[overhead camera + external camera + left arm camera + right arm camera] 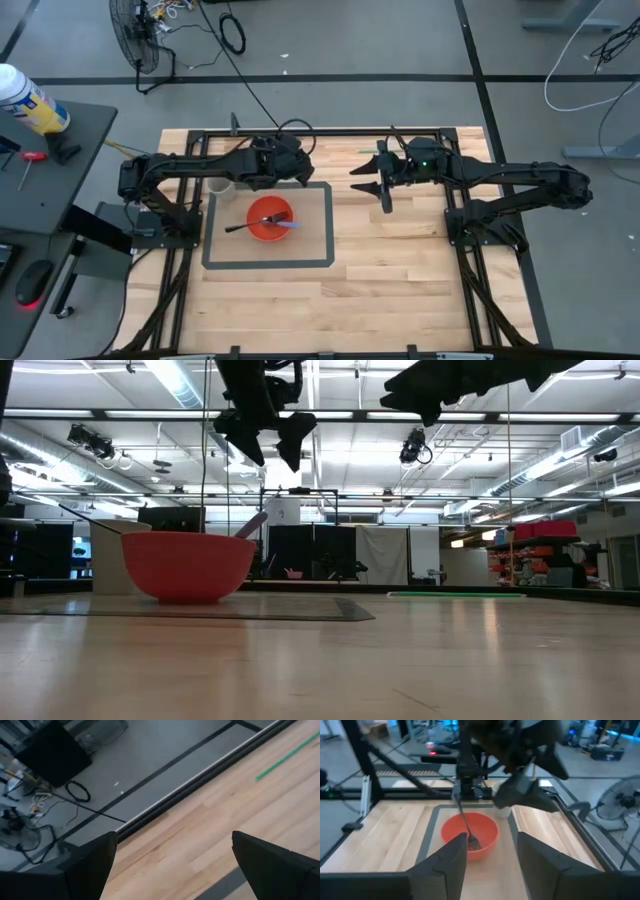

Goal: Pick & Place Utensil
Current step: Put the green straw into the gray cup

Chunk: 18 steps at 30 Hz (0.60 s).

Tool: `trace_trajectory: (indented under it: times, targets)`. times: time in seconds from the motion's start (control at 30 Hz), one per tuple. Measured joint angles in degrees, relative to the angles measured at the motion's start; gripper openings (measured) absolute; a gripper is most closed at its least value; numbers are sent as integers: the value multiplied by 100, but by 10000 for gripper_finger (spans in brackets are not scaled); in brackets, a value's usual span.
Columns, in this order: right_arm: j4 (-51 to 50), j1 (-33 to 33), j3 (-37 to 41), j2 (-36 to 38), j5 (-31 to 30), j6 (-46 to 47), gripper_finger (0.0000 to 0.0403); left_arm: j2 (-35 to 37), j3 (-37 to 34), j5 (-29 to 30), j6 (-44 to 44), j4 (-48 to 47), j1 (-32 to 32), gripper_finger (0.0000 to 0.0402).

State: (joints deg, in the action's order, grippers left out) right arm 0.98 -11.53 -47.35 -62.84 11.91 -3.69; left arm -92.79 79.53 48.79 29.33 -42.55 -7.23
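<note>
A fork [243, 226] lies in the red bowl [269, 219] on the grey mat [315, 225]. Both the left gripper [300, 172] and the right gripper [372, 179] hover above with fingers apart, holding nothing

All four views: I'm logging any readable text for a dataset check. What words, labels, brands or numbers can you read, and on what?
No text can be read in any view.
The can on the side table has a label, too small to read.
Bowl, fork and mat: no markings show.
</note>
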Motion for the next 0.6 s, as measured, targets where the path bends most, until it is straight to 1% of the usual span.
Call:
trace_trajectory:
  times: [0.07, 0.13, 0.2, 0.27, 0.3, 0.37, 0.47, 0.6]
  targets:
    - [-6, 0, 0, -7, -157, 154, 176, 0, -85, 45, -43, 173, 44, 399]
    - [-152, 2, 0, -31, -352, 120, 176, 0, -242, 291, -43, 247, 101, 399]
    - [-361, 0, 0, -37, -617, -131, 176, -7, -360, 603, 0, 233, 140, 399]
    - [-441, 4, 0, -37, -1157, -210, 176, -4, -496, 805, 1, 234, 171, 399]
    - [-442, 4, 0, -61, -1473, -125, 176, -4, -572, 812, 3, 227, 171, 399]
    - [-540, -36, 0, -88, -1808, -18, 176, 3, -713, 801, 103, 225, 173, 399]
    - [-856, -266, -2, -161, -1855, -1, 176, 171, -965, 856, 183, 332, 173, 399]
    - [-1467, -750, -75, -439, -1991, -71, 176, 700, -1358, 1106, 191, 513, 173, 399]
